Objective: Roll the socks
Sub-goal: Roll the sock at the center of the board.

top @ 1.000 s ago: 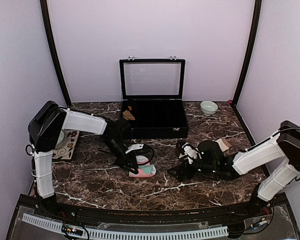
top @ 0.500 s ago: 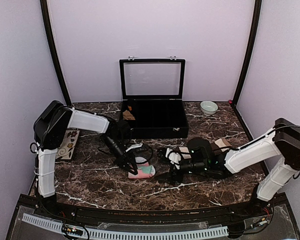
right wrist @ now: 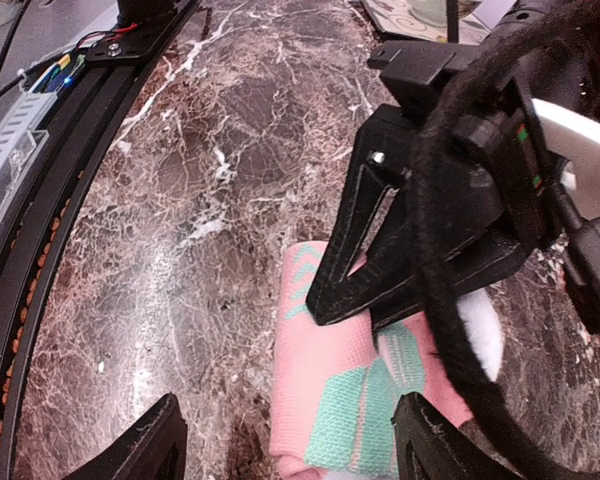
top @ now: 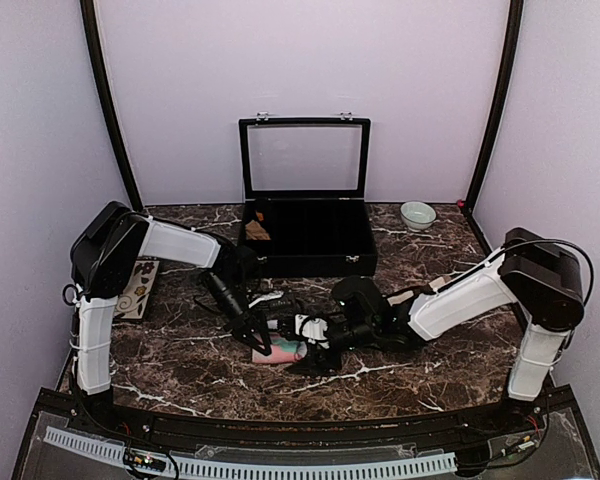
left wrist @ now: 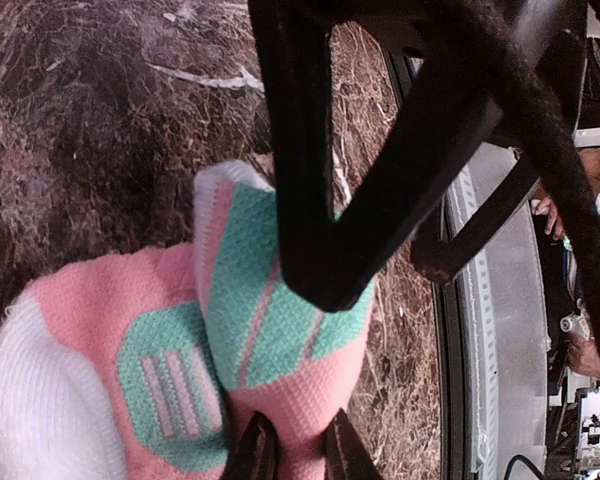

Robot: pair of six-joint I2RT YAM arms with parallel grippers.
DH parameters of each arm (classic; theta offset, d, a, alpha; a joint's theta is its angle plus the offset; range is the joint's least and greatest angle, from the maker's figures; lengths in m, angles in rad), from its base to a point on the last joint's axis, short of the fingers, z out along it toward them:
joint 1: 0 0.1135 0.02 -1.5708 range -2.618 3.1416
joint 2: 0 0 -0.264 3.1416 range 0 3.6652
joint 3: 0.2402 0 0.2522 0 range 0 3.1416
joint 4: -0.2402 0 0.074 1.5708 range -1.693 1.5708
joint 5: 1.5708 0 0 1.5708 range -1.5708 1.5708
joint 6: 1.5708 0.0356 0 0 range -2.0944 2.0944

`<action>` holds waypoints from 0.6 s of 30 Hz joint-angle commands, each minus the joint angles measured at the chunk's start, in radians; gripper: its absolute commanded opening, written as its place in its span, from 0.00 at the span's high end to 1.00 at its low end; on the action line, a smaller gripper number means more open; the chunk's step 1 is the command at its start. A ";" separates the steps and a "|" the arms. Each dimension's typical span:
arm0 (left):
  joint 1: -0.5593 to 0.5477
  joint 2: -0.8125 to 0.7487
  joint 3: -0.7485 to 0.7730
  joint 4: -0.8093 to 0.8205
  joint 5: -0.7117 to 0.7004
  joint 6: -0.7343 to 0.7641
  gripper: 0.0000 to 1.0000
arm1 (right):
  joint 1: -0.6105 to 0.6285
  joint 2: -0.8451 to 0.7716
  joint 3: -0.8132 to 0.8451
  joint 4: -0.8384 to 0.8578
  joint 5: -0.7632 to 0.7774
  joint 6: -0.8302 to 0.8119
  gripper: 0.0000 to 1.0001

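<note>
The pink sock, patched mint-green with a white end, lies folded over itself on the dark marble table, its fold pinched in my left claw.

Left arm reaches in toward centre, wrist pitched down, left tool pinched nearly closed on the pink sock. Right arm stretched low to its left, forearm close over the table. Right tool has jaws wide apart, just beside the left tool.
</note>
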 commanded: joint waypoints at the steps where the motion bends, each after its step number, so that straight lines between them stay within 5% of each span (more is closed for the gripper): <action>1: 0.001 0.070 -0.041 -0.047 -0.199 0.007 0.83 | 0.011 0.038 0.038 -0.015 -0.028 -0.062 0.30; 11: 0.001 0.068 -0.043 -0.067 -0.189 0.029 0.83 | 0.016 0.144 0.116 -0.063 0.073 -0.130 0.45; 18: 0.012 0.057 -0.047 -0.047 -0.189 0.015 0.74 | 0.016 0.179 0.162 -0.214 0.019 -0.140 0.78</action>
